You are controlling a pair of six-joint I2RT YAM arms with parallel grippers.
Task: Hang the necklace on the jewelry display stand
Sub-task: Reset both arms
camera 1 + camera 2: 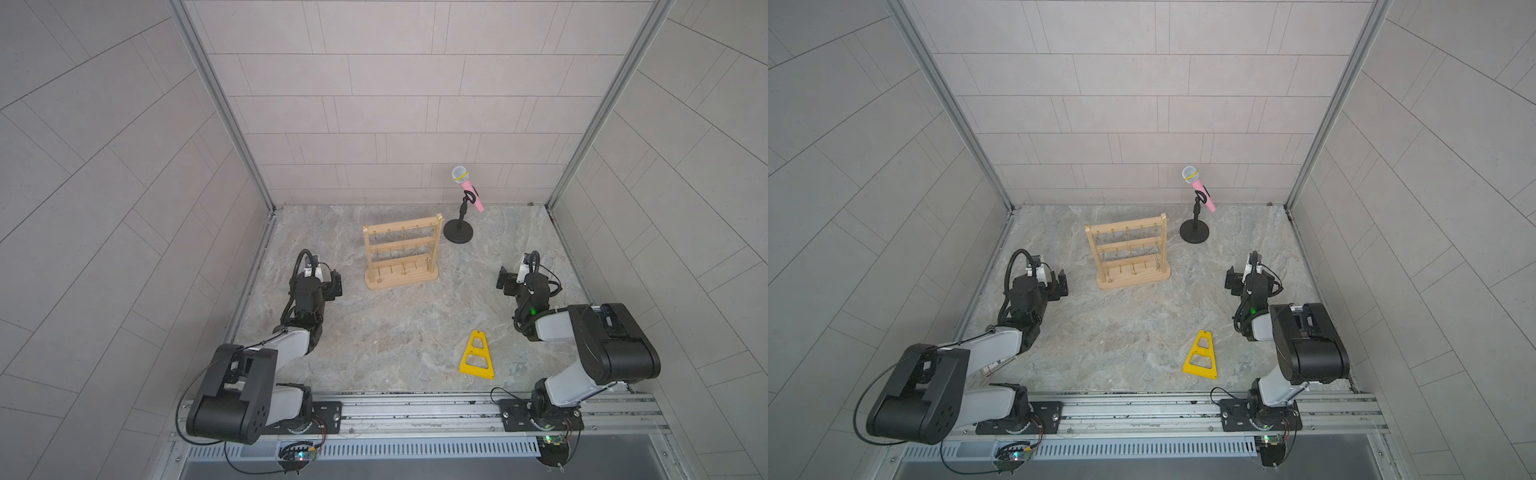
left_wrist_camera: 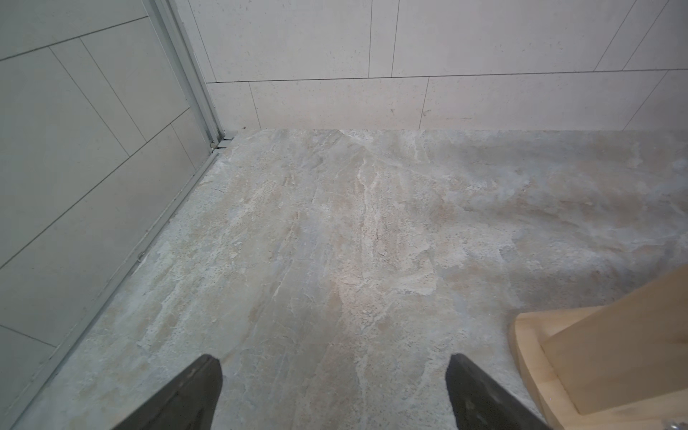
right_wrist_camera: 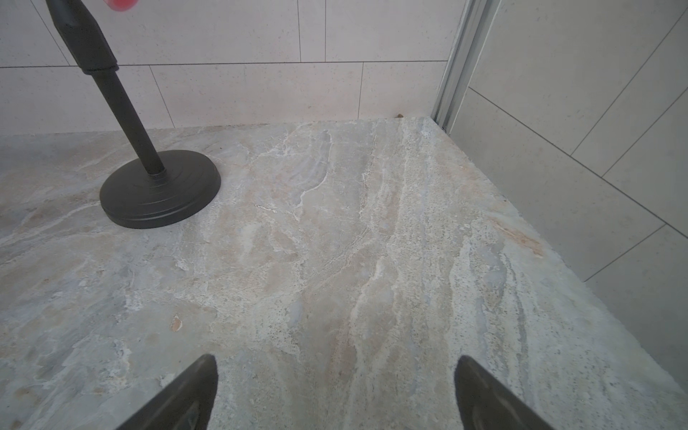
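- In both top views the jewelry display stand (image 1: 401, 253) sits near the back edge of the table (image 1: 374, 332); thin gold chains (image 1: 403, 243) hang there, maybe the necklace.
- Left wrist: left gripper (image 2: 334, 363) apart, empty, just beside the stand; a swing could tip it.
- Right wrist: right gripper (image 3: 335, 363) apart, empty; it could bump the microphone stand (image 3: 160, 190).

Pink mic (image 1: 467, 187) w/ stand (image 1: 458, 231), yellow frame (image 1: 477, 356)
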